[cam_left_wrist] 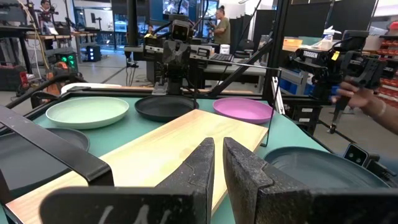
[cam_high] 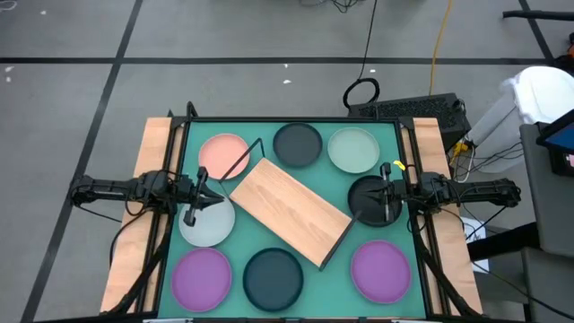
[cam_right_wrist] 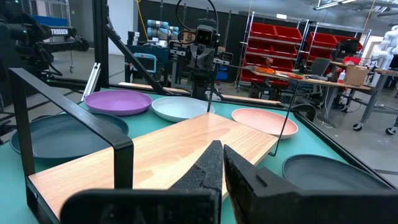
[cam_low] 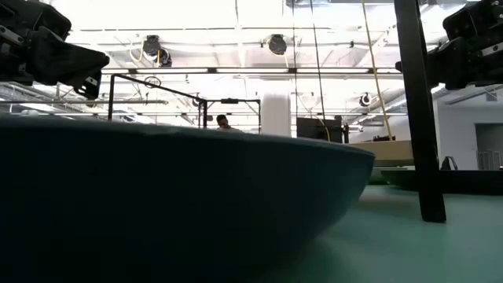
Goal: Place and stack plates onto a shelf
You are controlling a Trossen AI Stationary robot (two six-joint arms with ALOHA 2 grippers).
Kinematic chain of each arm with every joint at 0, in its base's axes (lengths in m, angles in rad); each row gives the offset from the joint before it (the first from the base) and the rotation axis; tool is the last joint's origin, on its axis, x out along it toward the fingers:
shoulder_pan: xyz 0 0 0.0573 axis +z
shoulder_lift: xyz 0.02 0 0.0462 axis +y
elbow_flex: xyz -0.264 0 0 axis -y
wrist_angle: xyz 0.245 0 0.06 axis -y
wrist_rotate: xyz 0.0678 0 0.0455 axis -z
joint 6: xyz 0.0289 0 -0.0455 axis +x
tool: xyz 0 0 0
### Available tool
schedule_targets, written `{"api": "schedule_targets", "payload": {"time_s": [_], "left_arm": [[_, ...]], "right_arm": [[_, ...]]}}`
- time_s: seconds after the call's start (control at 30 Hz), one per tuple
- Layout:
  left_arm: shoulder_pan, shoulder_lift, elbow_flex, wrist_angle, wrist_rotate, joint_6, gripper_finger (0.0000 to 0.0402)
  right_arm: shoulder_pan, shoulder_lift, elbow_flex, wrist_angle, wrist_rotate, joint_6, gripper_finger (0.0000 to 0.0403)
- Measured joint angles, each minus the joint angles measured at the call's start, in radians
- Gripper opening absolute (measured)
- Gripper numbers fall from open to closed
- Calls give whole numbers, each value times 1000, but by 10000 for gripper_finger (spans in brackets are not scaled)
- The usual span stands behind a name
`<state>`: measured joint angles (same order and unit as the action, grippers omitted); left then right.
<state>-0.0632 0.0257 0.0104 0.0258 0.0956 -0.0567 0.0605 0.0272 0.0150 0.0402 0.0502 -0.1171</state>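
The shelf, a light wood board with black wire end frames, lies slantwise on the green mat in the table's middle. Eight plates ring it: pink, dark and pale grey-green on the far side; purple, dark and purple on the near side. My left gripper hovers shut over a pale plate at the shelf's left end. My right gripper hovers shut over a black plate at its right end. Each wrist view looks along the board.
Wooden side rails and a black frame border the mat. In the low view a dark plate fills the foreground, with a shelf post to its right. A person's hand shows beyond the table. Cables lie past the far edge.
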Motion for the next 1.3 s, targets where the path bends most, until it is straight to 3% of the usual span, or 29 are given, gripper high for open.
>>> {"api": "schedule_targets", "payload": {"time_s": [0.4, 0.63, 0.77, 1.03, 1.3], "left_arm": [[0, 0, 0, 0, 0, 0, 40], [0, 0, 0, 0, 0, 0, 40], [0, 0, 0, 0, 0, 0, 40], [0, 0, 0, 0, 0, 0, 40], [0, 0, 0, 0, 0, 0, 40]], "right_arm": [[0, 0, 0, 9, 2, -1, 0], [0, 3, 12, 133, 11, 38, 0], [0, 49, 51, 88, 76, 80, 0], [0, 223, 204, 74, 84, 155, 0], [0, 414, 473, -68, 81, 161, 0]]}}
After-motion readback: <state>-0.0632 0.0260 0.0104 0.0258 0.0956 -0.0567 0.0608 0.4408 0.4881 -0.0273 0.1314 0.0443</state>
